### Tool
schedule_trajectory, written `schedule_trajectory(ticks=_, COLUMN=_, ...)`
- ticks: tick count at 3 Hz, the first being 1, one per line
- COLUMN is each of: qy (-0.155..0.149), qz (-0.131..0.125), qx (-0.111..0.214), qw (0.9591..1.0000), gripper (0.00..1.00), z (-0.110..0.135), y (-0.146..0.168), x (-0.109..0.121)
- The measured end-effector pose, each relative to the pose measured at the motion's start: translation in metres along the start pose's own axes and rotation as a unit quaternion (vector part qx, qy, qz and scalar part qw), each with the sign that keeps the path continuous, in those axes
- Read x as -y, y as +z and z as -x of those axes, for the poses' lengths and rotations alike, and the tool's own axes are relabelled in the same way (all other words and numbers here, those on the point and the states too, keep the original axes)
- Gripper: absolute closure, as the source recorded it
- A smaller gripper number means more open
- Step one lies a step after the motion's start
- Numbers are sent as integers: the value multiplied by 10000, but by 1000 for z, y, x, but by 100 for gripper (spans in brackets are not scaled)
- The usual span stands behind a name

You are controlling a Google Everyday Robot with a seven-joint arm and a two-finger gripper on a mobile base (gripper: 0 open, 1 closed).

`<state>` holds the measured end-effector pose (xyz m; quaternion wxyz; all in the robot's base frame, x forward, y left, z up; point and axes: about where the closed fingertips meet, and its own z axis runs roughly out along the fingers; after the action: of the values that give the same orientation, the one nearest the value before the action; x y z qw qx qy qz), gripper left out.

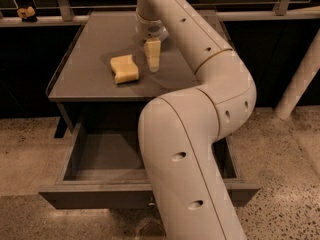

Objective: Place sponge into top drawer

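The pale-yellow sponge lies on the grey table top, left of centre. My gripper points down over the table just to the right of the sponge, close beside it and apart from it. The top drawer is pulled open below the table's front edge. Its grey inside holds nothing that I can see, and my arm covers its right half. A small metal knob shows on the front panel.
A small yellowish lump on a dark base sits on the rail at the far left. A pale slanted post stands at the right. Speckled floor surrounds the table.
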<state>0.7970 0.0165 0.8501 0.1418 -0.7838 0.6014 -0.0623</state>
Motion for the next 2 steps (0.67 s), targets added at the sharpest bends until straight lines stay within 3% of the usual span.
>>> schedule_trajectory(ticks=2, qy=-68, qz=-150, qx=-26, qw=9999, gripper=0, z=8, y=3, x=8)
